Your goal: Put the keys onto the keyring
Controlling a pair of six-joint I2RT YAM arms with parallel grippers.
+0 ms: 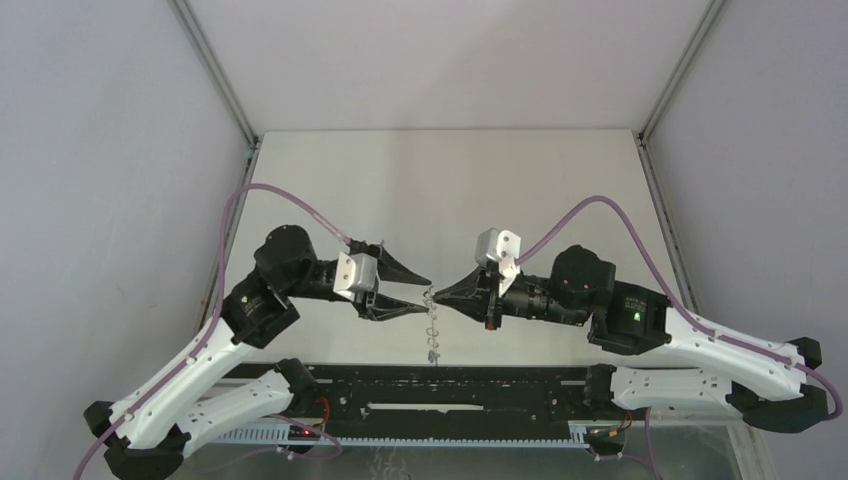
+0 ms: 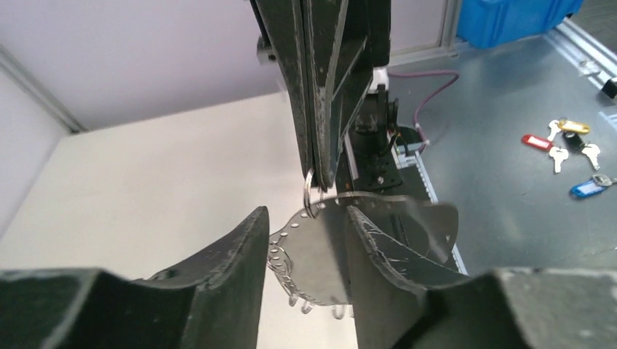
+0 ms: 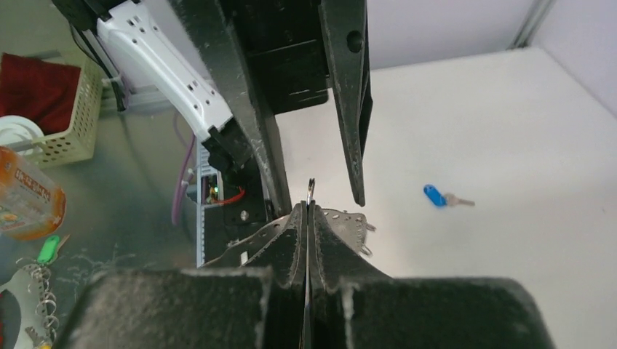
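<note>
3 grey walls (image 1: 440,60) around white table (image 1: 450,190)

Grey keyring (image 2: 316,254) hangs seemingly upright; blue-tagged key (image 3: 435,195) lies flat.

TEXT: none legible | orange round plastic container (image 3: 25,196): printed label, too blurred to read (smudged print only) | small blue oblong plastic key tag (image 3: 434,195): no lettering made out | red oblong plastic key tag (image 2: 537,141), yellow oblong plastic key tag (image 2: 573,126): too small to read
</note>
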